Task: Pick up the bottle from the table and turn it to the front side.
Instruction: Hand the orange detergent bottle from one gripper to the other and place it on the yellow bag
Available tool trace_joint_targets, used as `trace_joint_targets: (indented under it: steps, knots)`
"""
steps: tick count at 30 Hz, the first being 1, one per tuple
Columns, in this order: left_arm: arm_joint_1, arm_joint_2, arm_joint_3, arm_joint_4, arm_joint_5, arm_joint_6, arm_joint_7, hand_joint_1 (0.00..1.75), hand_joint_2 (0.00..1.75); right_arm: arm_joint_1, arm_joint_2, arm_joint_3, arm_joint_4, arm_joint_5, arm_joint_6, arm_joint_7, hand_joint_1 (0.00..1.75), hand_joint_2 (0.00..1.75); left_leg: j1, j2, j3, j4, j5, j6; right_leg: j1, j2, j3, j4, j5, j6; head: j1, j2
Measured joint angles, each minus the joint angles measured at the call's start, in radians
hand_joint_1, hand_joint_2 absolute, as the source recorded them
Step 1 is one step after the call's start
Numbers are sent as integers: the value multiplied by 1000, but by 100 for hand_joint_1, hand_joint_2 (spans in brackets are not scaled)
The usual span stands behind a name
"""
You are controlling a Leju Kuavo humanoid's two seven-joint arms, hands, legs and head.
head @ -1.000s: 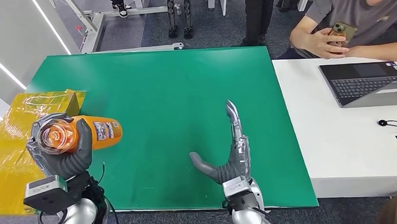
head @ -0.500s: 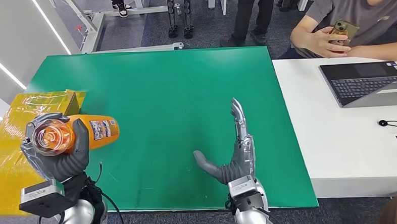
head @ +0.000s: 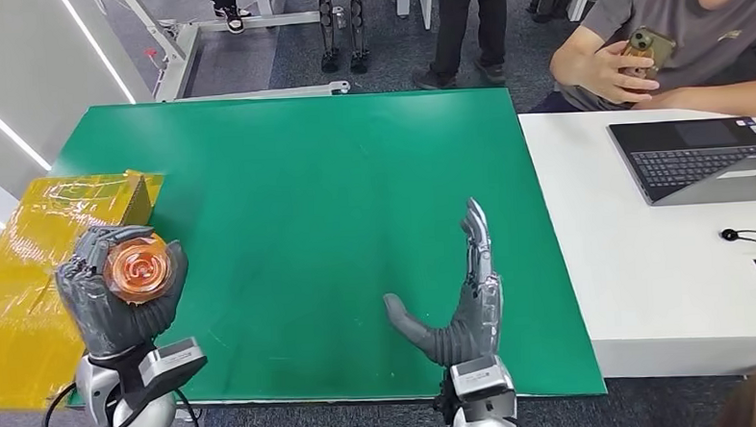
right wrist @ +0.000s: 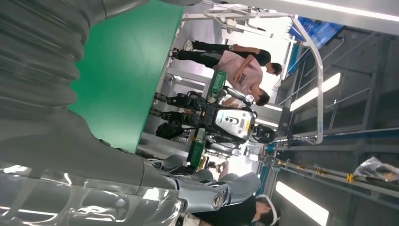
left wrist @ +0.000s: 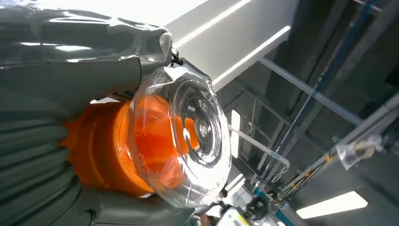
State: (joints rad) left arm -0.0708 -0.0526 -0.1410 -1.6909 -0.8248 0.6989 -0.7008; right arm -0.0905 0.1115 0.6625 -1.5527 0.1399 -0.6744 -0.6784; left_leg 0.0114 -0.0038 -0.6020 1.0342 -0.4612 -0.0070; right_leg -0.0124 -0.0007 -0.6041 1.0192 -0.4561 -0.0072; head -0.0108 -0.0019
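Note:
My left hand (head: 118, 300) grips an orange bottle (head: 138, 269) above the green table's (head: 305, 178) front left corner. The bottle stands about upright, so the head view looks straight down on its clear round cap. In the left wrist view the cap (left wrist: 193, 136) and orange body (left wrist: 103, 160) are wrapped by the grey fingers (left wrist: 56, 84). My right hand (head: 460, 301) hovers over the table's front right part, flat and edge-up, fingers straight and thumb out, holding nothing.
A yellow plastic-wrapped box (head: 29, 258) lies beside the table's left edge. A white desk (head: 636, 260) with a laptop (head: 699, 156) adjoins on the right, where a seated person (head: 675, 37) holds a phone. Other people's legs stand beyond the far edge.
My left hand has tipped the bottle from leaning cap-leftward to about upright, hiding its label, and drawn it slightly nearer. My right hand has drifted a little right and nearer, still open.

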Motion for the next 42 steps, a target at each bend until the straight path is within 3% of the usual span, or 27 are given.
trace_joint_targets:
  steps: [7, 15, 25, 31, 42]
  knots:
    - [-23, 106, 69, 152, -192, 0, 38, 175, 175, 37, -20, 7, -41, -15, -9, -7, 0, 175, 0, 2, 1, 0, 0, 0, 0, 2, 0, 0, 0, 0, 0, 0]
    - [-152, 211, 15, 437, -252, -1, 108, 175, 175, 61, -27, 6, -69, -5, -10, -16, 0, 175, 0, 3, 2, 0, 0, 0, 0, 2, 0, 0, 1, -1, 0, 0]
    - [-377, 239, -121, 802, -302, -36, 164, 175, 175, 92, -27, -1, -91, 32, -10, -20, 0, 175, 0, 2, 2, 0, 0, 0, 0, 2, 0, 0, 1, -1, 0, 0]
    - [-487, 240, -175, 952, -336, -83, 214, 175, 175, 109, -26, -8, -110, 56, 10, -12, 0, 175, 0, 3, 2, 0, 0, 0, 0, 2, 0, 1, 2, -2, 0, 0]
    - [-568, 255, -224, 1144, -424, -111, 324, 175, 175, 128, -24, -31, -132, 83, 45, 2, 0, 175, 0, 3, 2, 0, 0, 0, 0, 3, 0, 1, 2, -2, 0, 0]
